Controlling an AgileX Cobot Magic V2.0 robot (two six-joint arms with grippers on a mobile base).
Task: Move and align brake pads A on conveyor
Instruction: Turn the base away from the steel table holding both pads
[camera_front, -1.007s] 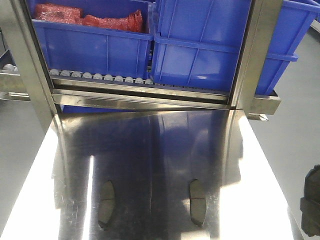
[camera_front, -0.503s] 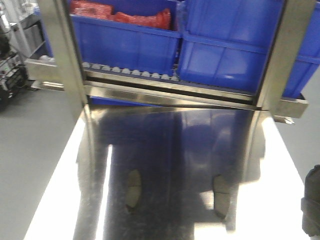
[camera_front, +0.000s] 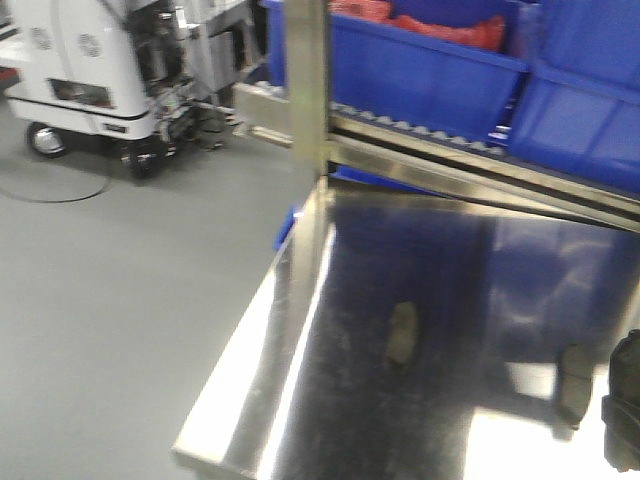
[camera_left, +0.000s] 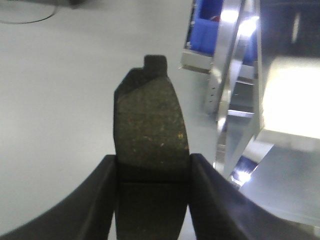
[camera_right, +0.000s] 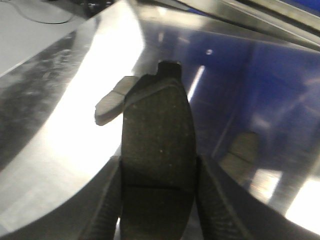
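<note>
Brake pads A: one pinched in left gripper, second pad pinched in right gripper; loose pads on steel tabletop, at 10 and 3 o'clock of second pad.

On my left wrist feed, the black two-fingered left gripper clamps a dark-grey, rough-faced curved brake pad by its sides, over pale grey floor, with a shiny steel table frame at right.
</note>
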